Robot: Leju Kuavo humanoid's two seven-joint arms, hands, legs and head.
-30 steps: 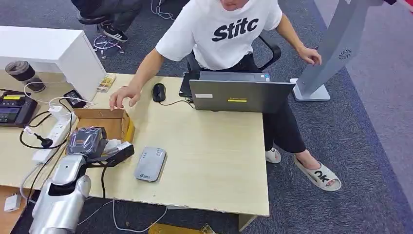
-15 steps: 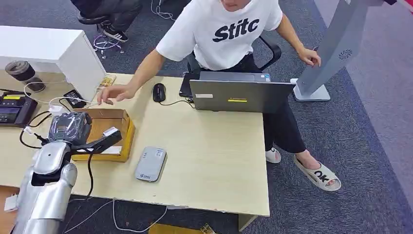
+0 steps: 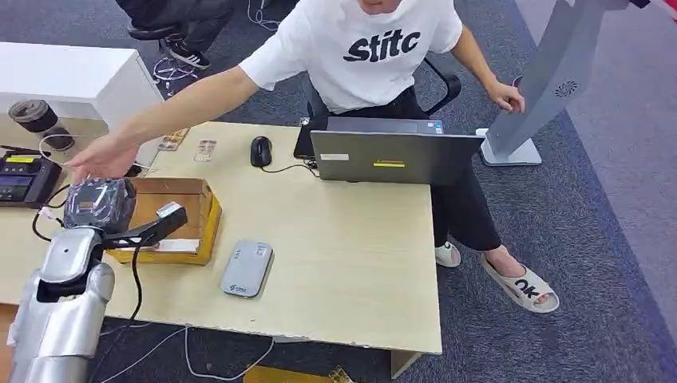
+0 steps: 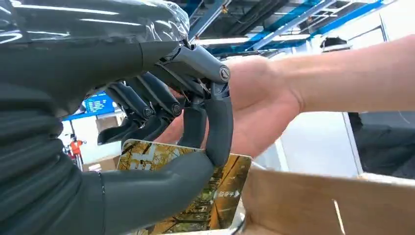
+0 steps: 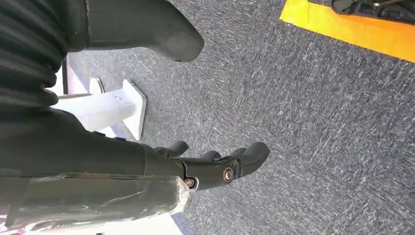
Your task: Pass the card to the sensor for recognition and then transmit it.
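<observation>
Card (image 4: 205,196) in left robot hand (image 4: 161,147), perhaps pinched.

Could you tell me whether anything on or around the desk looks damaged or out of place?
The desk's front edge is chipped and ragged. Two small cards lie loose beside the mouse. Otherwise nothing stands out.

person's hand (image 3: 102,157) just beyond left hand (image 3: 97,203), cardboard box (image 3: 172,209) beside

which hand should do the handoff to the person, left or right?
Left. The left hand already pinches the card, and the person's hand reaches right up to it above the cardboard box. The right hand hangs over the carpet holding nothing.
</observation>
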